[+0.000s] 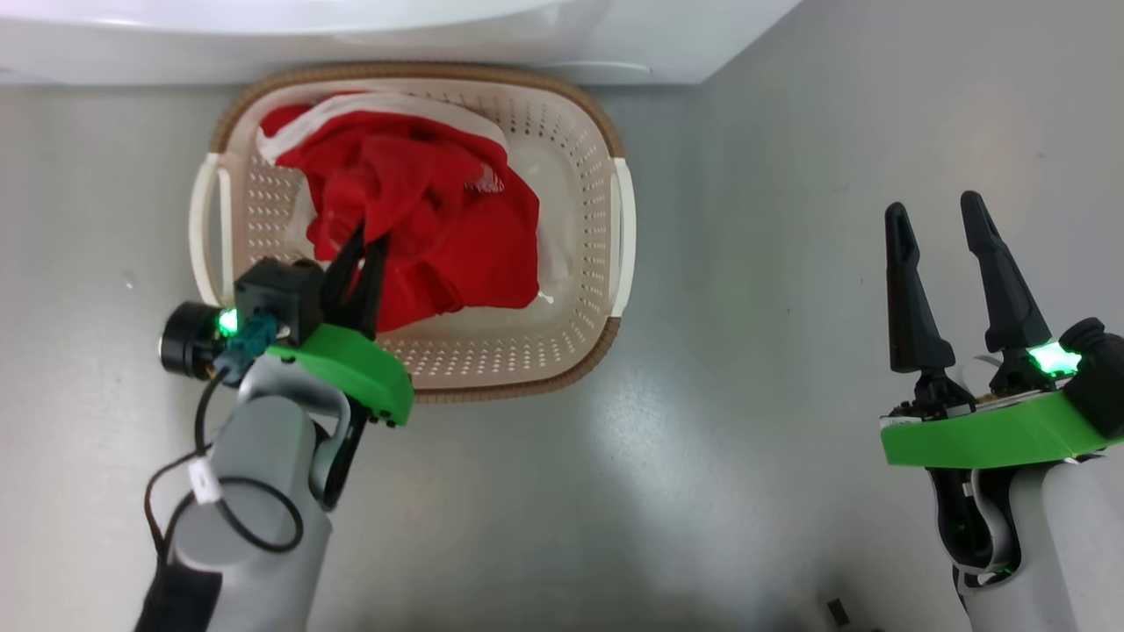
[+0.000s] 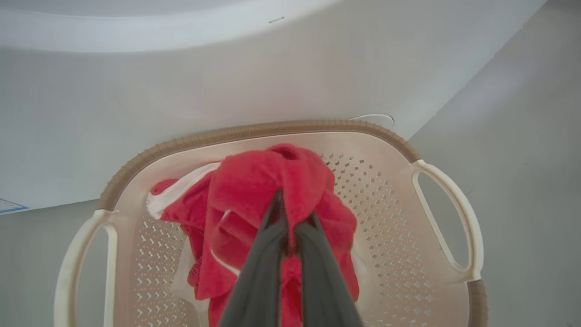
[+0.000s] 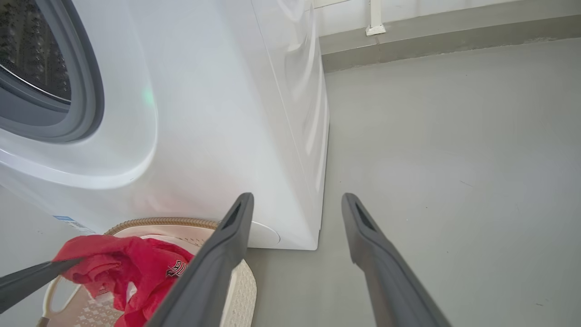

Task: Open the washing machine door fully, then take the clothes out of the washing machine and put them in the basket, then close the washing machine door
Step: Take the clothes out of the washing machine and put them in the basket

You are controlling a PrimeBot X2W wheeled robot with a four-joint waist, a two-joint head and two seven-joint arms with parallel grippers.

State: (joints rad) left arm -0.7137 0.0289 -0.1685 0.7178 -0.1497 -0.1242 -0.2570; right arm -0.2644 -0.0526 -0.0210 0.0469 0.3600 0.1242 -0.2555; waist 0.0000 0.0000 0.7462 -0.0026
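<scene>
The cream basket (image 1: 606,263) with a brown rim stands on the floor against the white washing machine (image 1: 439,35). Red clothes (image 1: 439,219) with white trim lie piled in it. My left gripper (image 1: 369,250) is shut on a bunched fold of the red clothes (image 2: 272,177) above the basket (image 2: 254,129); my left gripper (image 2: 294,206) holds the fold up while the rest hangs inside. My right gripper (image 1: 933,211) stands open over bare floor, right of the basket. In the right wrist view my right gripper (image 3: 297,200) is open, beside the washing machine (image 3: 227,113) and its grey-ringed drum opening (image 3: 86,91). The washing machine door is out of view.
Grey floor (image 1: 746,351) stretches to the right of the basket and the machine. A low grey skirting (image 3: 454,36) and a white pipe (image 3: 376,18) run along the back wall. A blue label (image 2: 9,206) sits low on the machine's front.
</scene>
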